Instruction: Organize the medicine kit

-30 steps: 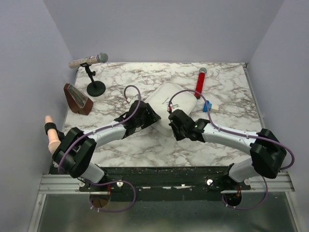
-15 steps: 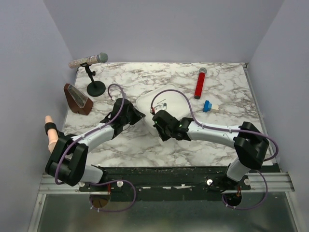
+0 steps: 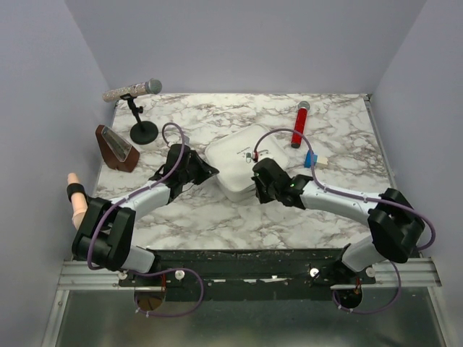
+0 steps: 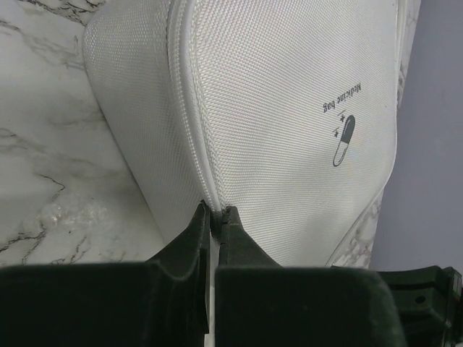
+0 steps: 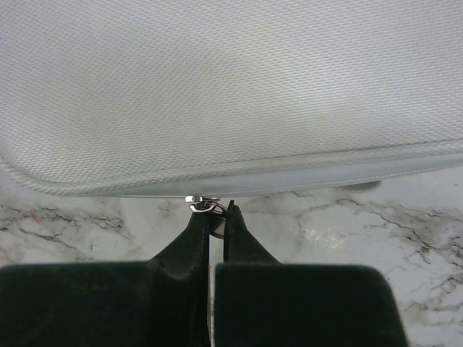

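Note:
The medicine kit (image 3: 239,153) is a white woven zip bag with a capsule mark, lying closed in the middle of the marble table. My left gripper (image 3: 210,170) is at its left corner, shut on the zipper seam (image 4: 195,144) of the kit (image 4: 289,87). My right gripper (image 3: 255,175) is at the near edge of the kit (image 5: 231,87), shut on the metal zipper pull (image 5: 205,204). The left gripper (image 4: 215,211) and the right gripper (image 5: 217,210) each show tips pressed nearly together.
A red cylinder (image 3: 299,124) lies behind the kit on the right, with a small blue block (image 3: 311,158) near it. A microphone on a stand (image 3: 137,108) and a brown wedge-shaped object (image 3: 116,147) stand at the back left.
The left gripper has shut on the kit's seam. Both arms and the kit shifted left, then the right arm moved back to the right.

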